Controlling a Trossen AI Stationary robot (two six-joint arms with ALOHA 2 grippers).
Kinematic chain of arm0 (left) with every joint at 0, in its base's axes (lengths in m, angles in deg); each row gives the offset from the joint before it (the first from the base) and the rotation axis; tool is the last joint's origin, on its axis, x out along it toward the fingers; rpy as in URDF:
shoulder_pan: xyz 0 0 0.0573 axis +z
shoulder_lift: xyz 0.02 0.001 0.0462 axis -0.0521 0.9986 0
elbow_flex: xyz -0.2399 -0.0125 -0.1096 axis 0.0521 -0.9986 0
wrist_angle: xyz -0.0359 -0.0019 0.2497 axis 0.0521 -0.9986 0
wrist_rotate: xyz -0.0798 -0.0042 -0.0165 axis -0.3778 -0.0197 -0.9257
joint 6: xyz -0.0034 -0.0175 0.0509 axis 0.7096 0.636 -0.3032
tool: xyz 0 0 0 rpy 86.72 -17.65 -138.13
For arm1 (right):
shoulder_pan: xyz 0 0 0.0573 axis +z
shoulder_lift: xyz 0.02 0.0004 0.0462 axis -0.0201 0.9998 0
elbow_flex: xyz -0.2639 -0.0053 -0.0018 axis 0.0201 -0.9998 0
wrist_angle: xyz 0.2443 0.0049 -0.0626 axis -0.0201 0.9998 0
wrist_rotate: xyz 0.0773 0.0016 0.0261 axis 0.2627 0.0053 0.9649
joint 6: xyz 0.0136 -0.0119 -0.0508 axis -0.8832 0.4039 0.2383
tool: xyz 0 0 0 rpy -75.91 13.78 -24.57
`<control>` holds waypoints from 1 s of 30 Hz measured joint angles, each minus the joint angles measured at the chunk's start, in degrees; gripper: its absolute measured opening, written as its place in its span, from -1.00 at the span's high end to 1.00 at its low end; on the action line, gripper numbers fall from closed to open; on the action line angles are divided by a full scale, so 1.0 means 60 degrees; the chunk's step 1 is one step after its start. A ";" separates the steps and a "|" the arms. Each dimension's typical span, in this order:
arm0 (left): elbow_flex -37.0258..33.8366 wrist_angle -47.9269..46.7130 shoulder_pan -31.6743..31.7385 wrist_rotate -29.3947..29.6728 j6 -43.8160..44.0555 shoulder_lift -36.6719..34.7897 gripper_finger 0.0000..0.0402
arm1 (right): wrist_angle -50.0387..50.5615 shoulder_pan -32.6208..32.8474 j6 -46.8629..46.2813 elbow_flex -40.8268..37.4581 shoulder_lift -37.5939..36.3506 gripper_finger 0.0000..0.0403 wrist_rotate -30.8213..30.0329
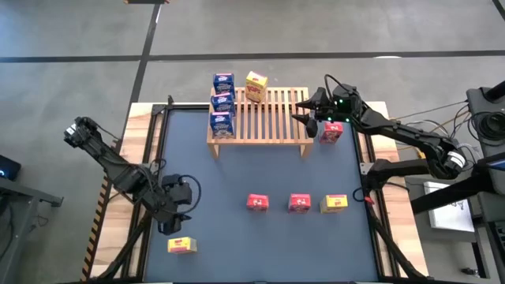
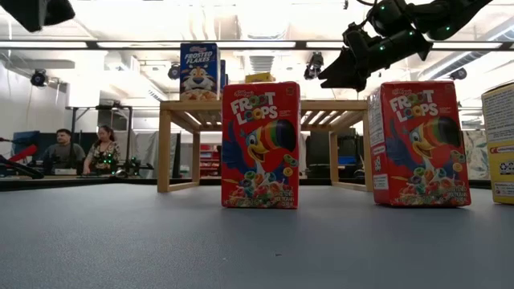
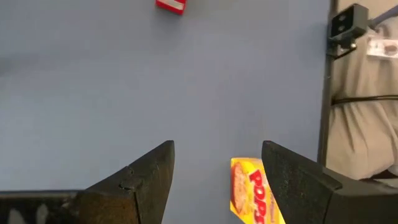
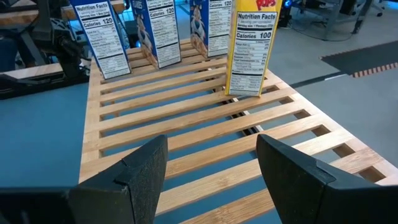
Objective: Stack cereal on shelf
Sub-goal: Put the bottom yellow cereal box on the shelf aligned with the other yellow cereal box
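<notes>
A: Why do the boxes crowd one end of the light wooden slatted shelf [image 1: 260, 118]?

B: Three blue cardboard cereal boxes [image 1: 222, 102] stand in a row along its left end, and one yellow cardboard cereal box [image 1: 256, 85] stands upright at the back edge beside them. Packing from that side leaves the right half of the slats bare, which I judge is room kept for what is to come.

A: And the right gripper [image 1: 309, 113]?

B: It hovers over the shelf's right end with its fingers part open and nothing between them; its wrist camera looks along the bare slats towards the standing boxes. A red cardboard cereal box [image 1: 331, 132] stands on the dark table mat [image 1: 237, 237] just off the shelf's right edge, close to that arm.

A: What else waits?

B: Two red boxes [image 1: 278, 202] and a yellow box [image 1: 334, 203] stand in a line well in front of the shelf. Another yellow box [image 1: 181, 245] lies near the front left corner, just beyond the left gripper [image 1: 175, 211], which is part open over it and holds nothing.

A: Any tight spots?

B: That left box lies near the mat's edge. The mat between the shelf and the line of boxes is open, so carrying paths look free.
</notes>
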 joint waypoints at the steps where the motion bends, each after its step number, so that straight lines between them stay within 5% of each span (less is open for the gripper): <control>1: 0.0049 0.0057 -0.0089 0.0000 0.0019 0.0093 -0.12 | 0.0000 0.0000 0.0000 0.0000 0.0000 -0.17 0.0002; 10: 0.0529 0.0145 -0.0987 0.0001 0.0522 0.1203 -0.15 | 0.0000 -0.0003 0.0022 0.0000 0.0004 -0.17 -0.0002; 17: 0.1404 0.0152 -0.1464 0.0008 0.1116 0.2265 -0.38 | 0.0000 -0.0003 -0.0095 0.0000 0.0004 -0.17 -0.0002; 24: 0.2692 -0.1223 -0.2104 -0.0051 0.2088 0.3625 -0.61 | 0.0004 -0.0003 -0.0183 0.0000 0.0004 -0.17 -0.0002; 30: 0.3086 -0.1691 -0.2730 -0.0060 0.2876 0.4390 -0.62 | 0.0004 0.0113 -0.0287 0.0000 0.0004 -0.17 -0.0002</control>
